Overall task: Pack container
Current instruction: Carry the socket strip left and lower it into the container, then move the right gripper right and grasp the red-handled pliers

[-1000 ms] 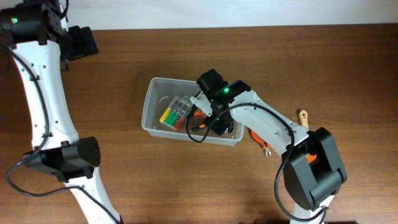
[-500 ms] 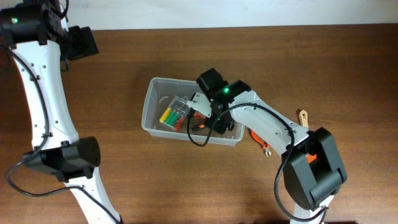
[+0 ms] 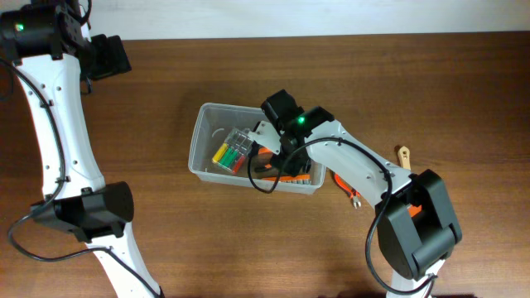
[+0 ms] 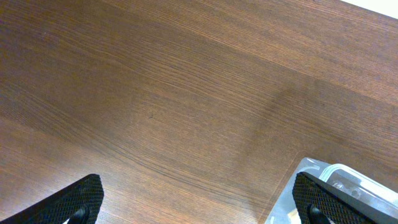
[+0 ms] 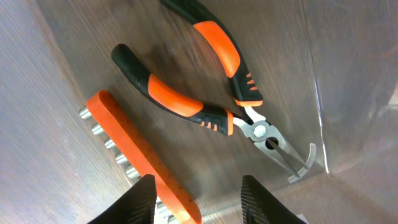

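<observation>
The clear plastic container (image 3: 196, 146) stands mid-table. In it lie a small case of yellow, green and red screwdrivers (image 3: 233, 151), orange-and-black pliers (image 3: 265, 162) and an orange bit holder (image 3: 291, 178). My right gripper (image 3: 284, 157) is inside the container, open and empty. The right wrist view shows its fingers (image 5: 199, 202) just above the bit holder (image 5: 134, 152), the pliers (image 5: 208, 87) beyond them, and the container wall (image 5: 357, 74) at the right. My left gripper (image 3: 104, 56) hovers open at the far left; its wrist view (image 4: 199, 205) shows bare wood and a container corner (image 4: 348, 180).
Another orange-handled tool (image 3: 344, 186) lies on the table just right of the container. A small wooden-handled item (image 3: 404, 156) lies further right. The tabletop (image 3: 166, 240) is dark brown wood.
The orange bit holder now lies exposed on the container floor under my right gripper, which has shifted slightly. The left arm has not moved.
</observation>
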Robot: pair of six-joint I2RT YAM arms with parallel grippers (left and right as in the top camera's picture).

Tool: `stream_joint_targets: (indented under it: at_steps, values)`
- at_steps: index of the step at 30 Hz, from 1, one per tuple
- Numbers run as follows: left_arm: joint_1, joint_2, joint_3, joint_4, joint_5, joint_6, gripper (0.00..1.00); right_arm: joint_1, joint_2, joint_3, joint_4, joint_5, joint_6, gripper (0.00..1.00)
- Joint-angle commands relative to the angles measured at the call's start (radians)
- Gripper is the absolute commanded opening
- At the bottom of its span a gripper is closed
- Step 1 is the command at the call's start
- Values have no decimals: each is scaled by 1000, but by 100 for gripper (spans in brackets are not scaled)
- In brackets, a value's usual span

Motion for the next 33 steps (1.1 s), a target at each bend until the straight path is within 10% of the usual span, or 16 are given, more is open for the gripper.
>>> stream_joint_targets:
  at_steps: [1,15,33]
  values:
    - [5,-10,16,-1,-7,-9,99,9,-37,90,-42,-2,146,43]
    - [5,-10,16,-1,-7,-9,99,-258,-48,500,-616,127,718,42]
    - [5,-10,16,-1,-7,-9,99,-451,-47,73,-407,49,669,45]
